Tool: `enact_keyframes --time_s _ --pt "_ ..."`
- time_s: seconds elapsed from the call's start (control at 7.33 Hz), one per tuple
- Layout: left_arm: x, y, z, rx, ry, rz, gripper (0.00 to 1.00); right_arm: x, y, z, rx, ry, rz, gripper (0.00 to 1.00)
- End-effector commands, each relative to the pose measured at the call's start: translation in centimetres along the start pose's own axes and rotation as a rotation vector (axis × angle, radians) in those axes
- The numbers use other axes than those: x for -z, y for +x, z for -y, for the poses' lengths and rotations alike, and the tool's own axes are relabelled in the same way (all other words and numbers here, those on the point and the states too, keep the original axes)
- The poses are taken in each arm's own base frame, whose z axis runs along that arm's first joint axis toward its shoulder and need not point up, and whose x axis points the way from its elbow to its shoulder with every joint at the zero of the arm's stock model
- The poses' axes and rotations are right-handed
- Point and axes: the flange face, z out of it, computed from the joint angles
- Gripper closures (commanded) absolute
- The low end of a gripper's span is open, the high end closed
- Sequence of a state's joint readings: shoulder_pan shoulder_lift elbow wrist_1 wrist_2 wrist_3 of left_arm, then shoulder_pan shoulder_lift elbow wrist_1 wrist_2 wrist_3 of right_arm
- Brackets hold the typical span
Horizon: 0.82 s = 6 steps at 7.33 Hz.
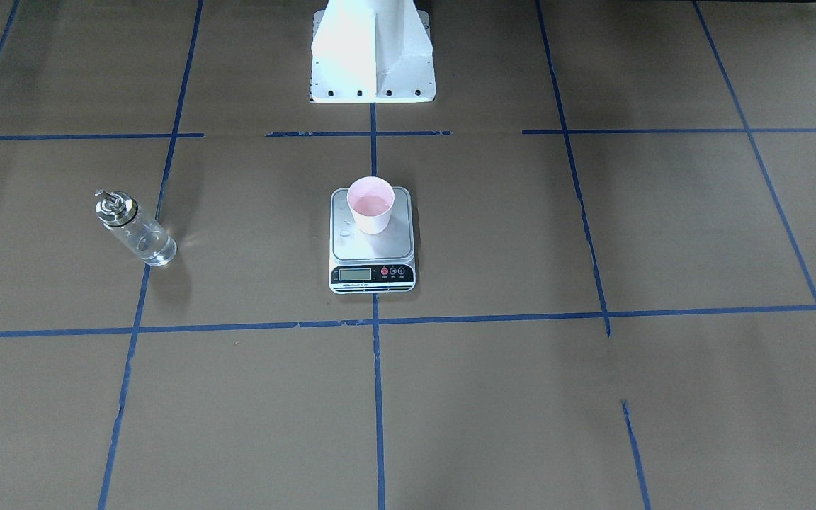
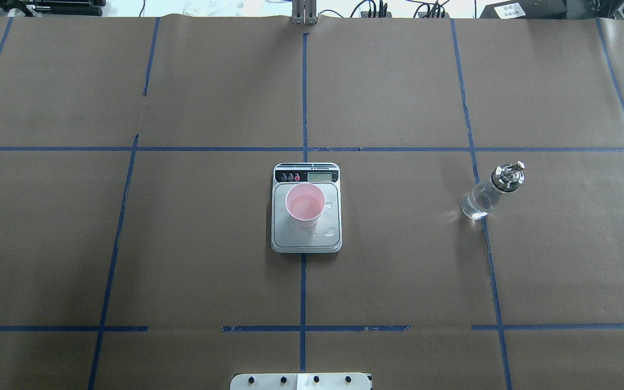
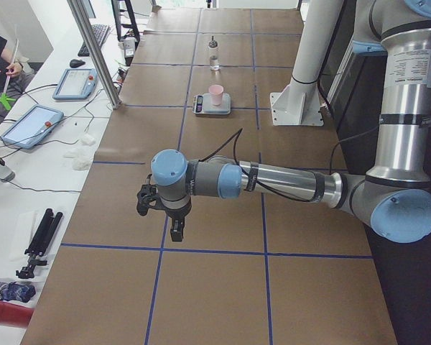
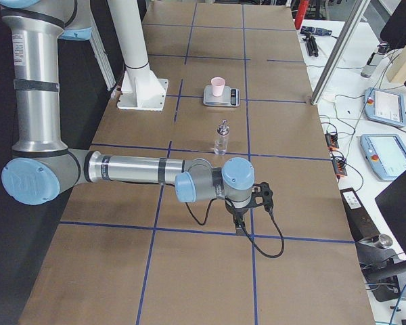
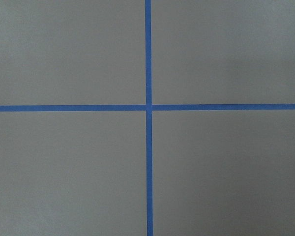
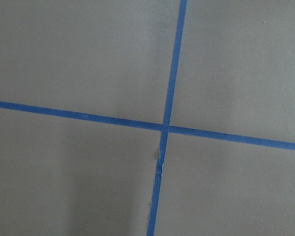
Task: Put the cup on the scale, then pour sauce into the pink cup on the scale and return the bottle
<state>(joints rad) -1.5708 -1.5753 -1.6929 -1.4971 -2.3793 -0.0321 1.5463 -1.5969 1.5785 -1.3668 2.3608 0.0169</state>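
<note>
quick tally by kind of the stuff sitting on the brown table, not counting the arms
pink cup: 1
scale: 1
glass bottle: 1
total: 3

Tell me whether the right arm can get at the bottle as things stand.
Probably yes. The bottle stands upright on the robot's right side of the table, well apart from the scale and cup, with nothing between it and the right gripper, which hangs above the table.
</note>
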Motion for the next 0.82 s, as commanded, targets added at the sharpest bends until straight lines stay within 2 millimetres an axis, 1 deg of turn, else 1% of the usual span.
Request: enact_keyframes --time_s 0.0,0.27,0.55,0.68 --pt "-0.8 -0.9 -0.7 0.014 -0.017 0.002 0.0 0.0 0.0 0.0 0.0 0.0 0.0 0.0" --pt "-1.8 -1.9 -1.7 0.033 -0.037 0.004 0.0 0.0 0.0 0.0 0.0 0.0 0.0 0.0" --pt "-2.2 -2.7 -2.7 0.05 -0.047 0.006 0.0 0.0 0.0 0.0 0.0 0.0 0.0 0.0" --pt "-2.3 -2.9 -2.8 0.053 -0.05 0.006 0.0 0.0 0.0 0.0 0.0 0.0 0.0 0.0"
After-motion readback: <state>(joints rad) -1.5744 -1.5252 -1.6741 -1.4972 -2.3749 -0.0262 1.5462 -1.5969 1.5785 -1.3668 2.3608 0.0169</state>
